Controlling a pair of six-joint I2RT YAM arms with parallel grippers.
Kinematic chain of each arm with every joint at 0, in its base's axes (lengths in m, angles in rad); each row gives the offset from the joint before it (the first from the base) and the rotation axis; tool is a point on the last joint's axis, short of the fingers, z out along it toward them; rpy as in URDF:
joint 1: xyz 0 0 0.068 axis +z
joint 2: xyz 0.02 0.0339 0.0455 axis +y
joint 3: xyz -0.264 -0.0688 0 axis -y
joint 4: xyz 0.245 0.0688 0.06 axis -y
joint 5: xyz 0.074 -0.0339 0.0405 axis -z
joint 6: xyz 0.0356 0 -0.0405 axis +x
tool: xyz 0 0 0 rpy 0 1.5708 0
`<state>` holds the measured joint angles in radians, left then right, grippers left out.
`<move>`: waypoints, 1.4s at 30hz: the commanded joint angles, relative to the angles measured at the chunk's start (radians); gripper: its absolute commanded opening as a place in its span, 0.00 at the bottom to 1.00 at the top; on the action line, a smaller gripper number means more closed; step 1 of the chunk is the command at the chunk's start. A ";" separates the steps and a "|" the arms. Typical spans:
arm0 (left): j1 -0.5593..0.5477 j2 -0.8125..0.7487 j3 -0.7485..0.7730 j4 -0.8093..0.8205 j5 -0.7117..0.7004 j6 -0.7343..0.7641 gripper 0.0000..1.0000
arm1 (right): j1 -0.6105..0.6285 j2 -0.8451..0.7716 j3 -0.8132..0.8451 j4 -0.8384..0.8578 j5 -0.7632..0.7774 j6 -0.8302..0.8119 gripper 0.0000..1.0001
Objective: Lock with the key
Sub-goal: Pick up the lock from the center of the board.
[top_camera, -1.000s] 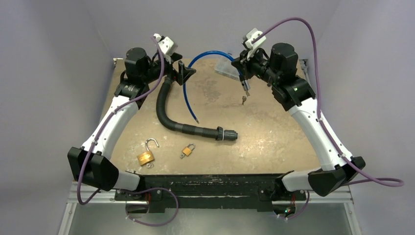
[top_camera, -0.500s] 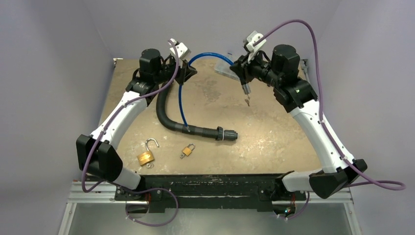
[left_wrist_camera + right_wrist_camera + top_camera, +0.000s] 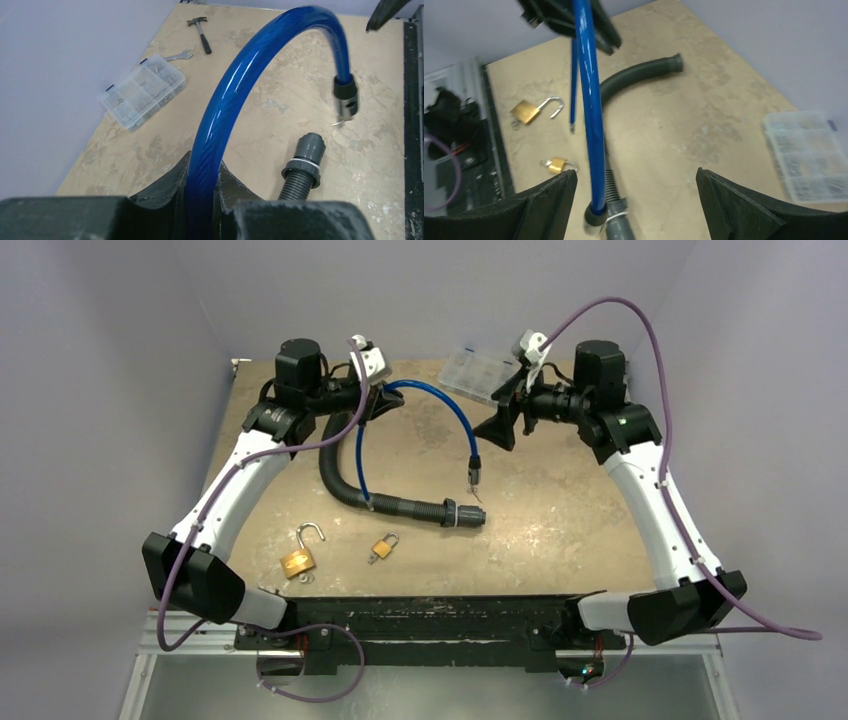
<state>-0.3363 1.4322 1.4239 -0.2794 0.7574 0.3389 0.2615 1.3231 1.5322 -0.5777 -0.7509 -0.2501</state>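
Note:
A blue cable lock (image 3: 440, 400) arcs above the table. My left gripper (image 3: 385, 395) is shut on it near the back left, and the cable (image 3: 235, 90) runs up between my left gripper's (image 3: 203, 165) fingers. The cable's black lock head (image 3: 473, 472) hangs free over the table's middle, with a small metal piece, apparently the key (image 3: 341, 120), at its tip. My right gripper (image 3: 508, 410) is open to the right of the head, apart from it. In the right wrist view the cable (image 3: 591, 125) crosses in front of my right gripper (image 3: 636, 171), whose jaws stand wide and hold nothing.
A grey corrugated hose (image 3: 345, 475) with a coupling (image 3: 462, 513) lies under the cable. An open brass padlock (image 3: 300, 558) and a small one (image 3: 383, 545) sit near the front. A clear parts box (image 3: 478, 373) is at the back; a hammer (image 3: 200, 30) and wrench (image 3: 177, 55) lie beyond.
My left gripper shut on the cable and moved down a little. My right gripper opened, let go of the lock head and moved down; the head swung down towards the middle.

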 commanded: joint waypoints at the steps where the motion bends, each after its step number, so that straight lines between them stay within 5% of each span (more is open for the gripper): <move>1: 0.000 -0.018 0.081 0.020 0.156 0.029 0.00 | 0.008 -0.019 -0.052 -0.083 -0.192 -0.074 0.99; 5: 0.000 -0.012 0.084 0.050 0.190 -0.020 0.00 | 0.008 -0.062 -0.134 -0.032 -0.262 -0.051 0.94; 12: 0.000 -0.004 0.079 0.060 0.186 -0.024 0.00 | 0.008 -0.099 -0.194 -0.024 -0.336 -0.039 0.69; 19: -0.001 -0.001 0.048 0.069 0.203 -0.025 0.00 | 0.008 -0.095 -0.176 0.030 -0.325 0.046 0.65; 23: -0.001 -0.001 0.043 0.081 0.198 -0.036 0.00 | 0.009 -0.093 -0.179 0.057 -0.274 0.102 0.44; 27: -0.001 -0.001 0.041 0.109 0.183 -0.076 0.00 | 0.008 -0.096 -0.186 0.071 -0.233 0.115 0.02; 33: -0.001 0.016 0.023 0.154 0.114 -0.185 0.00 | 0.008 -0.127 -0.192 0.164 -0.135 0.193 0.00; 42: 0.066 0.002 -0.059 0.212 -0.011 -0.378 0.62 | 0.008 -0.162 -0.156 0.285 0.021 0.267 0.00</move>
<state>-0.3271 1.4673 1.4193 -0.1764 0.7891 0.1177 0.2691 1.1812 1.3220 -0.4046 -0.8154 -0.0414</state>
